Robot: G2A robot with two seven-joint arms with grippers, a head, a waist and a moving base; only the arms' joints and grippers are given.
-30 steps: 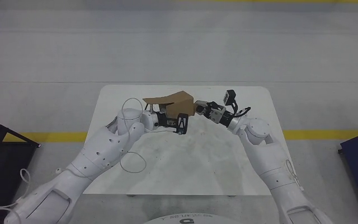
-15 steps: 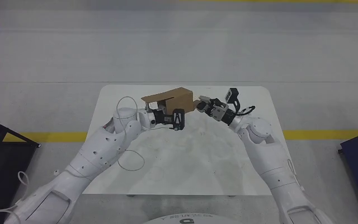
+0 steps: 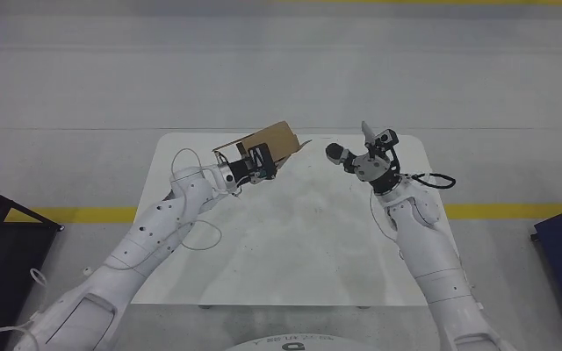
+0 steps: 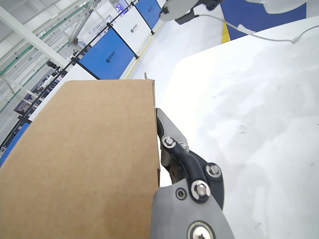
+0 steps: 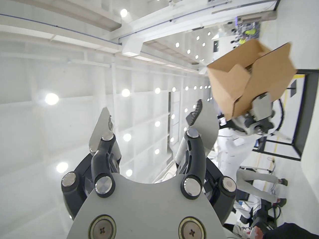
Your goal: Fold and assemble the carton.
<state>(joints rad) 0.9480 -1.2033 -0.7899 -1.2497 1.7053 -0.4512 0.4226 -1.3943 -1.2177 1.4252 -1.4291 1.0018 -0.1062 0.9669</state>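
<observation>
- The left gripper (image 3: pixel 260 163) pinches a wall of the carton (image 3: pixel 277 138), holding it tilted over the table's (image 3: pixel 299 254) far edge, upper middle of the top view.
- The right gripper (image 3: pixel 351 143) hangs to its right with fingers spread wide, holding nothing; the ceiling shows between them.
- In the left wrist view, the carton hides one left finger.

Plain brown carton (image 3: pixel 279 138), white table (image 3: pixel 299 254), yellow floor stripe (image 3: pixel 88 213), grey floor (image 3: pixel 263 70)

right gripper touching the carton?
Apart. The top view shows bare table between the right gripper and the carton.
</observation>
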